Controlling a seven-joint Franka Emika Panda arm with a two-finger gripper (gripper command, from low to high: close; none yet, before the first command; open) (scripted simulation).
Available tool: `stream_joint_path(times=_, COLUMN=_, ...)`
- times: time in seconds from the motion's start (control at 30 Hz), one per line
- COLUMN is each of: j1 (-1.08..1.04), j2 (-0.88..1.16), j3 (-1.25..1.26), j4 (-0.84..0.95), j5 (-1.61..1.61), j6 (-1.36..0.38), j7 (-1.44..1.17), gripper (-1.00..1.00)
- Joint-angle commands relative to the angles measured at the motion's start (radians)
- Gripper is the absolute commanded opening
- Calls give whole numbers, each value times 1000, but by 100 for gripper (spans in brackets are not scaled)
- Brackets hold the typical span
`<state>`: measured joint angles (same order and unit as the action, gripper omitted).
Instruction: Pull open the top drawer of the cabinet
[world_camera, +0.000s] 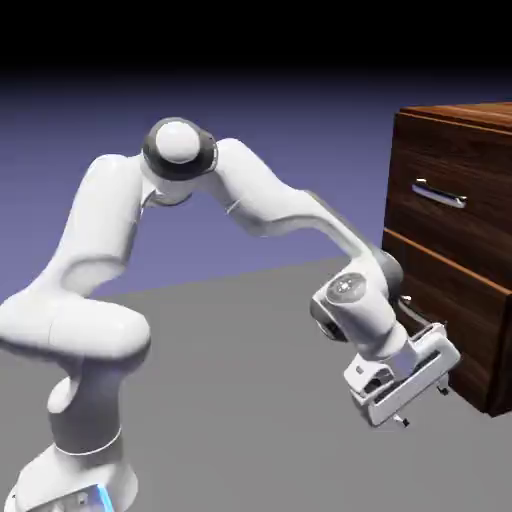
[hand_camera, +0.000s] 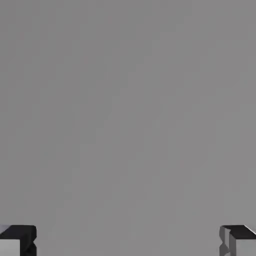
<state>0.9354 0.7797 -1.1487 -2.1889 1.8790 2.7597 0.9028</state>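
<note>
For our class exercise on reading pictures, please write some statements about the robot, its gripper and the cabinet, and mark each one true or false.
1. The gripper is open. True.
2. The gripper is holding the top drawer's handle. False: nothing is between its fingertips.
3. The cabinet has two drawers, one above the other. True.
4. The top drawer is pulled wide open. False: it is shut.
5. In the exterior view, the gripper appears lower than the top drawer's handle. True.
6. The hand view shows the cabinet's wood. False: it shows a plain grey surface beyond the fingertips.
</note>
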Motion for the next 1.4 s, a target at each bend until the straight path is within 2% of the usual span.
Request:
stream_joint_path(times=0.0, j1=21, j2=31, j3=-27, j4=14, j5=44, j6=-6, j7=4, gripper=0)
stream_joint_path(times=0.67, j1=449, j2=656, j3=-558, j4=302, j5=913, j6=-135, j7=79, gripper=0)
stream_joint_path(times=0.73, j1=455, j2=665, j3=-566, j4=306, j5=926, j6=-137, j7=80, gripper=0)
stream_joint_path(times=0.93, j1=302, j2=666, j3=-538, j4=518, j5=917, j6=-77, j7=115, gripper=0)
stream_joint_path(times=0.97, j1=302, j2=666, j3=-538, j4=518, j5=917, j6=-77, j7=115, gripper=-100)
stream_joint_path(times=1.37, j1=600, j2=672, j3=-597, j4=120, j5=921, j6=-179, j7=62, gripper=-100)
